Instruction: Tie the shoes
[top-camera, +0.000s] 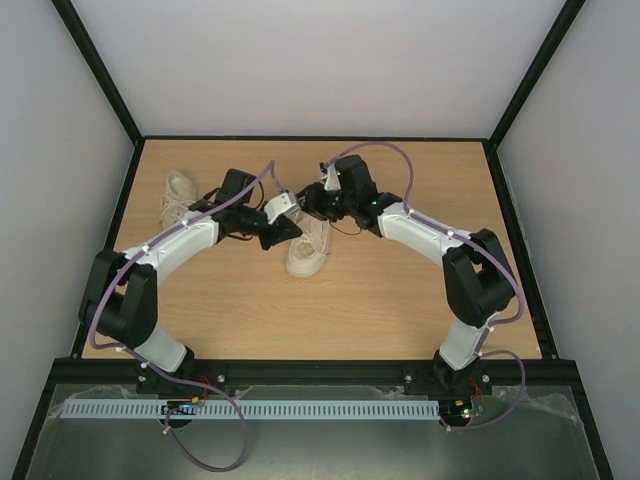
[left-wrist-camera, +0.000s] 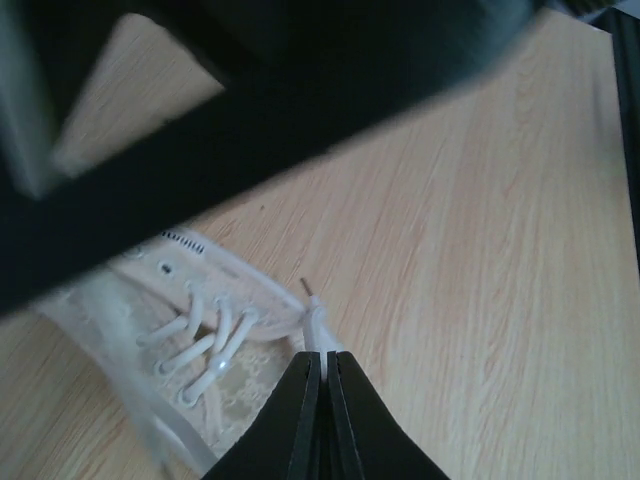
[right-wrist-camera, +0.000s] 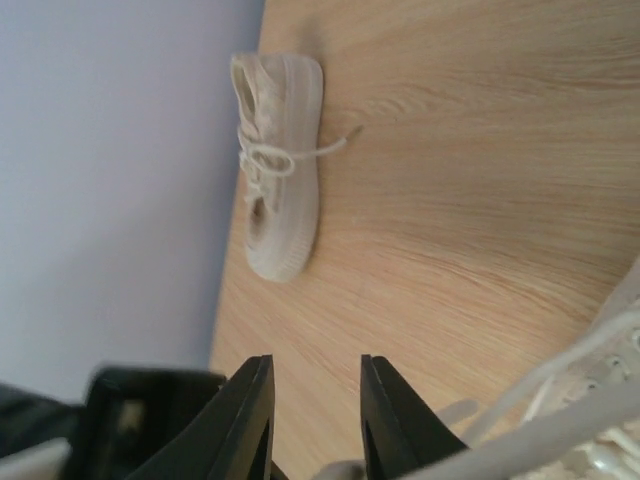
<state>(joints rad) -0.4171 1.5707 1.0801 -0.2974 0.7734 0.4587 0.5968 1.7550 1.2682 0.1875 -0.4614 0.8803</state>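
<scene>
One shoe (top-camera: 305, 250) lies near the middle of the tabletop (top-camera: 400, 300). Its length runs far to near with a slight lean, and the toe points at the near edge. The second shoe (top-camera: 180, 197) sits toward the far left corner, its length roughly along the left edge. From above I cannot tell which end is its toe.

Both arms reach in over the middle shoe. The left gripper (top-camera: 290, 232) is at the shoe's left side and the right gripper (top-camera: 312, 203) is by its heel end, but from overhead neither one's jaws can be read.

The left wrist view settles the first. The left gripper (left-wrist-camera: 322, 358) is pinched tight on a thin white lace (left-wrist-camera: 318, 325), whose tip pokes out past the fingers, with the shoe's eyelets (left-wrist-camera: 190, 340) just beside.

The right wrist view shows the right gripper (right-wrist-camera: 315, 362) with its jaws standing apart over bare wood. Beyond it is the second shoe (right-wrist-camera: 278, 170), side-on against the wall's edge, its lace seemingly in a bow.
</scene>
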